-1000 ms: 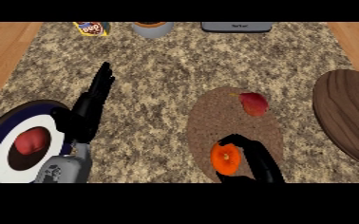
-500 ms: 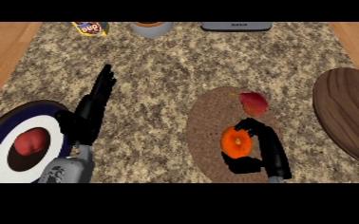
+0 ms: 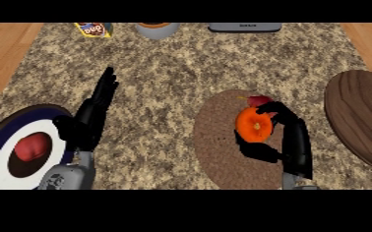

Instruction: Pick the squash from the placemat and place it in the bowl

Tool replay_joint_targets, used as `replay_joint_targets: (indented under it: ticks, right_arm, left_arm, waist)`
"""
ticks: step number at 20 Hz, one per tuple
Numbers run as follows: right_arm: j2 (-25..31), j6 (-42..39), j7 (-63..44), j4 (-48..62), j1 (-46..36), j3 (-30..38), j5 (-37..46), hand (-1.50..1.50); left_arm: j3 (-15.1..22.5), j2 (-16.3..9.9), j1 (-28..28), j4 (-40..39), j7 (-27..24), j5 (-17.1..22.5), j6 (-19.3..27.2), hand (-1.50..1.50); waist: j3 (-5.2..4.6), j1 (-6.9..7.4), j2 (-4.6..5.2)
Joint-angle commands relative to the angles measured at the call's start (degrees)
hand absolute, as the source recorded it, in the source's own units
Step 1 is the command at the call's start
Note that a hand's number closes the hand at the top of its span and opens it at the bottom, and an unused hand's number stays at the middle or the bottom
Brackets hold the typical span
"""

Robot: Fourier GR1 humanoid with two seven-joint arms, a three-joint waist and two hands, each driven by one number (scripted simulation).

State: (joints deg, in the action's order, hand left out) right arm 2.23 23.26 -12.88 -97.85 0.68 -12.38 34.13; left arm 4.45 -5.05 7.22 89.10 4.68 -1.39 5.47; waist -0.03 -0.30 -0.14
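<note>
At left my left hand (image 3: 98, 105) rests open beside the blue-rimmed plate, cut off by the edge. Above the placemat (image 3: 218, 147), my right hand (image 3: 280, 115) curls round the squash (image 3: 253, 124), hiding little of it.

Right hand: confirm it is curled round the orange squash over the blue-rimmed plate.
Wrong place. In the head view the right hand is curled round the orange squash over the round brown placemat, not the blue-rimmed plate, which lies at the left edge.
</note>
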Motion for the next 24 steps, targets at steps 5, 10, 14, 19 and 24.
replay_joint_targets:
  ticks: [5, 10, 14, 19, 24]
  right_arm:
    - [2.3, -2.0, -15.4, -18.7, -2.3, -1.7, 19.1, 1.50]
    - [0.5, -13.1, -31.1, -24.0, -11.2, -0.6, 29.1, 1.50]
    - [2.2, -23.8, -39.1, -22.8, -25.2, 6.1, 27.8, 1.50]
    - [4.4, -26.1, -41.4, -18.1, -34.5, 12.1, 27.0, 1.50]
    - [9.6, -28.5, -39.8, -13.5, -36.5, 21.0, 20.1, 1.50]
  left_arm:
    - [-0.1, 0.4, 0.4, 1.0, 1.3, -1.0, 1.0, 0.00]
    - [-2.6, -1.3, 1.2, -2.0, -0.7, 1.8, -2.4, 0.00]
    - [-0.8, 0.0, 1.7, 0.4, 1.9, 0.0, -0.9, 0.00]
    - [-2.5, -0.7, 3.2, -1.3, 0.7, 0.4, -1.8, 0.00]
    - [-2.5, -0.3, 4.0, -1.2, 2.6, 0.1, -1.7, 0.00]
  waist:
    - [-0.06, -0.22, -0.12]
    - [-0.08, 0.13, 0.06]
    - [-0.04, 0.59, 0.09]
    - [0.00, 0.56, 0.13]
    - [0.02, 0.46, 0.14]
